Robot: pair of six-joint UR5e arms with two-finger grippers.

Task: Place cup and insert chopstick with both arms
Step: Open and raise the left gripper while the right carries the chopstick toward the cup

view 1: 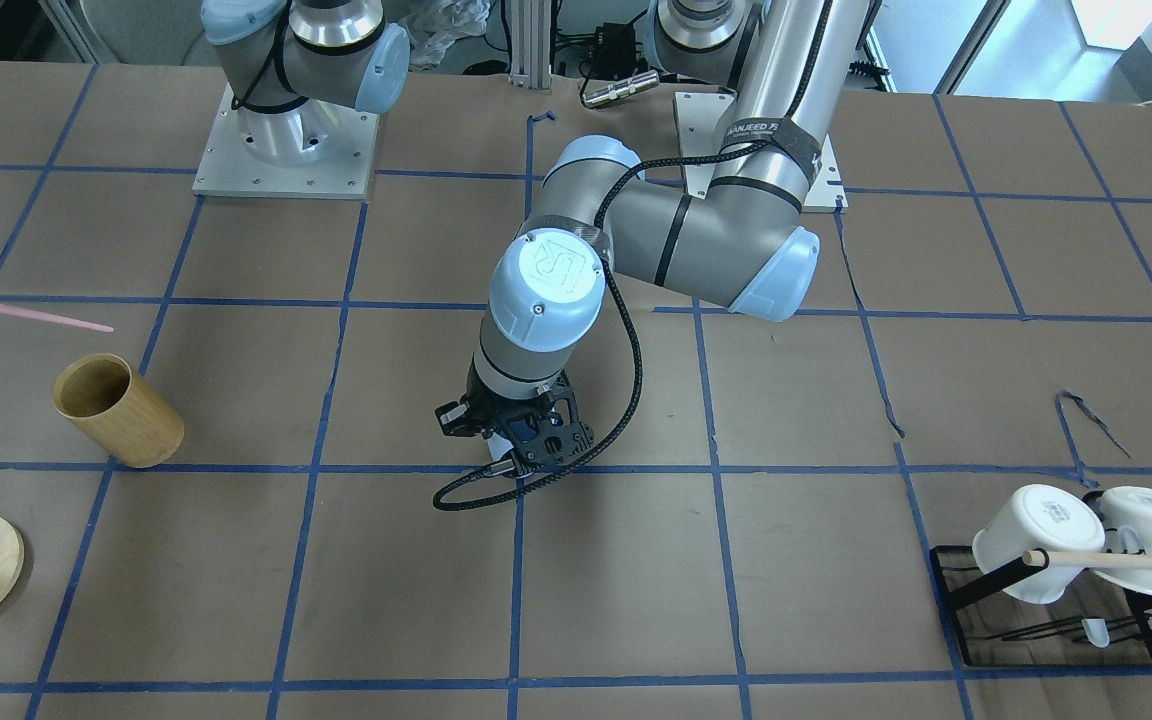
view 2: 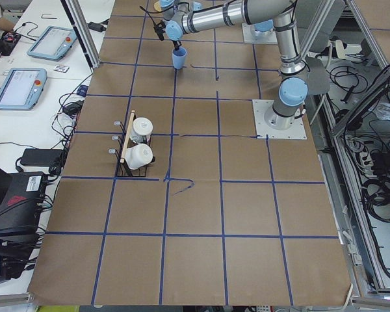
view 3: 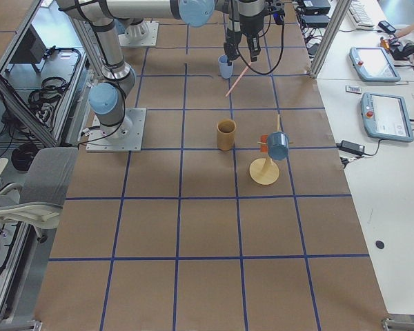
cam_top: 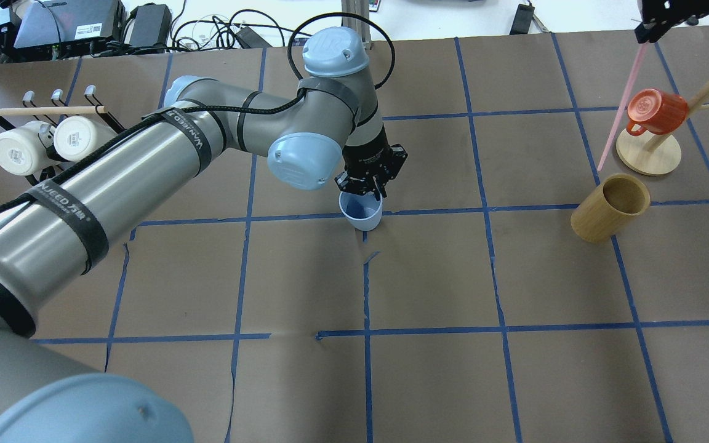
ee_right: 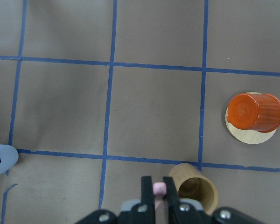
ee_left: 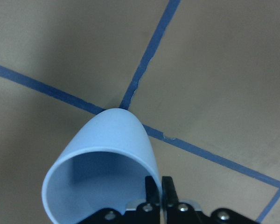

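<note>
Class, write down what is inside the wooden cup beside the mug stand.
Nothing visible: the wooden cup shows only its dark inner wall. The pink chopstick is outside it, held by the right tool. The cup's shadowed floor cannot be seen fully.

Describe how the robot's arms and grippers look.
Both the left arm and right arm are silver-grey tubes with pale-blue joint caps, one embossed UR. A black braided cable runs under black lettered straps. Left gripper and right gripper: black, two slim fingers.

Smooth matt plastic cup (cam_top: 362, 216), wooden tumbler (cam_top: 607, 214), brown paper tabletop (cam_top: 428, 277)
</note>
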